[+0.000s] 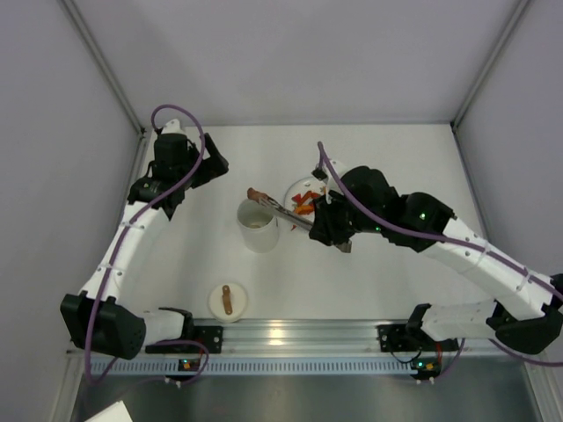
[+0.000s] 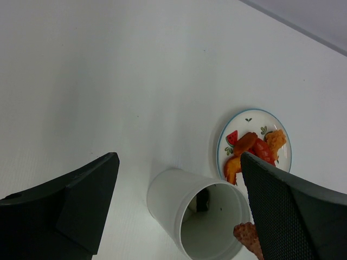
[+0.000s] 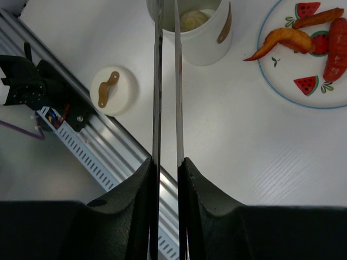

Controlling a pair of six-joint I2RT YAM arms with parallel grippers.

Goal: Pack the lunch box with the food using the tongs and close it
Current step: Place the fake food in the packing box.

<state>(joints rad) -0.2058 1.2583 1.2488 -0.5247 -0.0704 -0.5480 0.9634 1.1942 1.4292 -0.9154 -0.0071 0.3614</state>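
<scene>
The lunch box point(image 1: 259, 225) is a white cup standing open mid-table, with a beige ball point(image 3: 193, 19) and a black-and-white cube point(image 2: 203, 200) inside it. Its lid point(image 1: 227, 301) with a brown strap lies near the front rail. My right gripper point(image 1: 330, 230) is shut on the tongs point(image 1: 290, 214), both slim arms pressed between its fingers point(image 3: 135, 206). The tong tips pinch a brown food piece point(image 1: 257, 194) over the cup's rim. More food point(image 1: 304, 206), orange and red strips, lies on the plate point(image 1: 292, 189). My left gripper point(image 1: 211, 167) hangs open and empty behind the cup.
The plate point(image 3: 282, 95) with watermelon marks sits right of the cup, touching or nearly touching it. An aluminium rail point(image 1: 290, 338) runs along the near edge. Grey walls close in the back and both sides.
</scene>
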